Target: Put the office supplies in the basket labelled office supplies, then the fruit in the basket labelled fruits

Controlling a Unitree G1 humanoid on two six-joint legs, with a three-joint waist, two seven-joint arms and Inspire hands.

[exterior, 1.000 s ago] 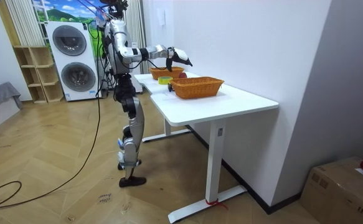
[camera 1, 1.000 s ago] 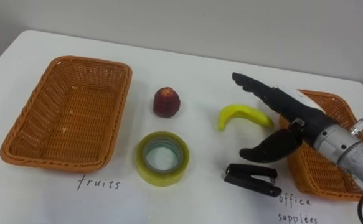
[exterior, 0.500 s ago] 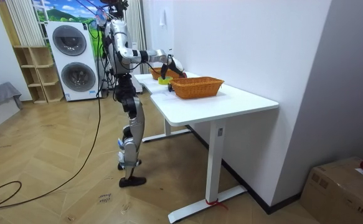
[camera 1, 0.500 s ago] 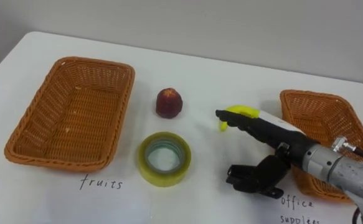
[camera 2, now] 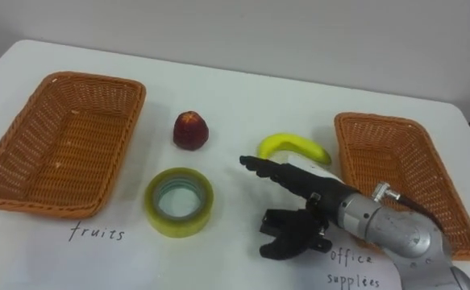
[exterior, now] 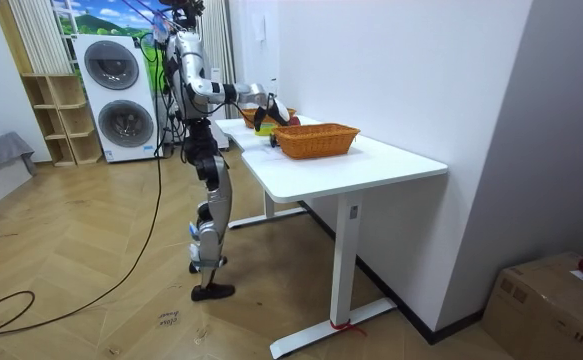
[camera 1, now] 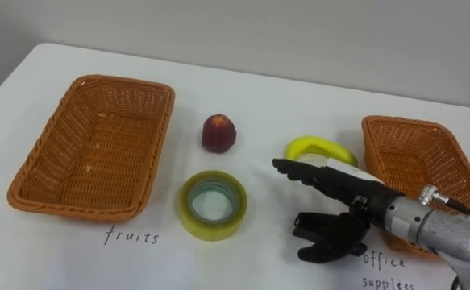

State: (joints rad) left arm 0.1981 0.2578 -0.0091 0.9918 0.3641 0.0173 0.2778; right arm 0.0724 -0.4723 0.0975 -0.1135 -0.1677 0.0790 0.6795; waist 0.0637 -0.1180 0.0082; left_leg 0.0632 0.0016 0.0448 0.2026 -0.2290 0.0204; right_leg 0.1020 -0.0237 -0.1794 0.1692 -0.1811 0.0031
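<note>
An empty wicker basket (camera 1: 37, 161) marked "fruits" lies at the left, and a second empty one (camera 1: 416, 173) marked "office supplies" at the right. Between them lie a red fruit (camera 1: 218, 133), a yellow banana (camera 1: 319, 148), a yellowish tape roll (camera 1: 211, 205) and a black stapler (camera 1: 305, 227). My right hand (camera 1: 349, 190) hovers low over the stapler, open. Its fingers point straight left just in front of the banana, and its dark thumb hangs down over the stapler and hides most of it. In the room view I stand at the table's long front side with that arm (exterior: 241, 92) reaching over it.
The white table (camera 1: 259, 97) has bare room behind the fruit and between the tape roll and the stapler. Its front edge is out of my eyes' view, below the handwritten labels. A wall stands behind the table.
My right hand has swung left and down from the right basket's edge to sit over the stapler. The banana, earlier partly behind the fingers, is still partly hidden by the hand.
</note>
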